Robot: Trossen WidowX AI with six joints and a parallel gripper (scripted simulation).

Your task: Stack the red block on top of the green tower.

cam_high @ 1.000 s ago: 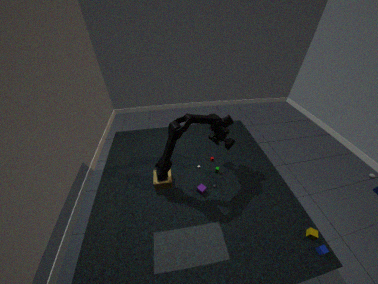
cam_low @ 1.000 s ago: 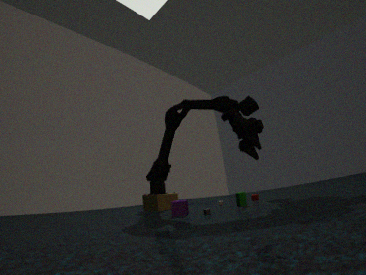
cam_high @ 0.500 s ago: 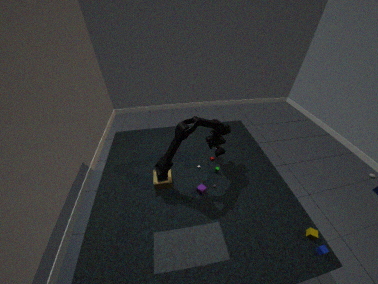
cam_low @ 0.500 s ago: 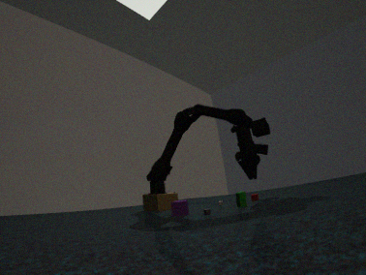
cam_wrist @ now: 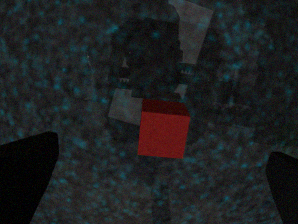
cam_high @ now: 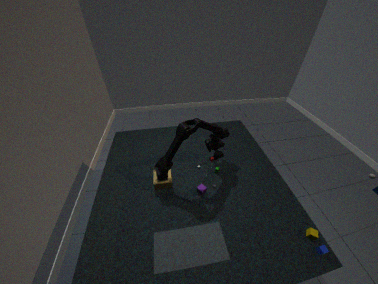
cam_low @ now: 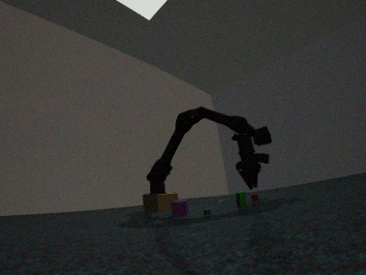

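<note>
Honestly the top view is so grainy that the green tower (cam_high: 217, 169) (cam_low: 241, 199) is just a speck, can't make out how many blocks it has. Some dark blue thing (cam_high: 376, 190) gets chopped off by the right edge. In the wrist view both pincer (cam_wrist: 168, 155) fingers run out of frame, and the red block (cam_wrist: 164, 134) hides whatever part of the surface (cam_wrist: 100, 185) is under it.
</note>
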